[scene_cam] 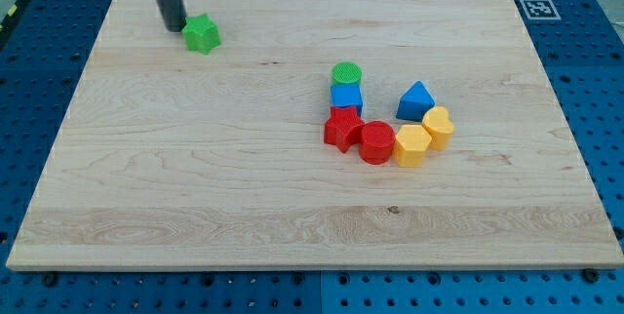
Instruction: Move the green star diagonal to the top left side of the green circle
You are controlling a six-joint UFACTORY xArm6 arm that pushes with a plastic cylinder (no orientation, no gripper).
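Green star (203,34): lies in the upper left of the frame, on the wooden table (195,187), well apart from every other block.

My tip (174,28): bare dark rod, no gripper fitted, so nothing opens, closes or is held; its end stands just beside the star's left edge, touching it or nearly so (the contact itself cannot be made out).

Green circle (346,72): right of centre, at the upper end of a cluster, touching the blue cube (346,98) below it.

Cluster, remainder: red star (342,128), red cylinder (376,142), yellow hexagonal block (411,145), yellow rounded block (438,126), blue wedge-like block (417,100).

Step in hand, as judged: star wants pushing rightward toward the circle, to end up and to the left of it.

Handling advice: keep the push line through the star's middle, since its points may make it spin off the rod. Stop short of the circle, leaving a gap, so the cluster stays undisturbed. A slight downward drift is acceptable, provided the star finishes above the circle's level.
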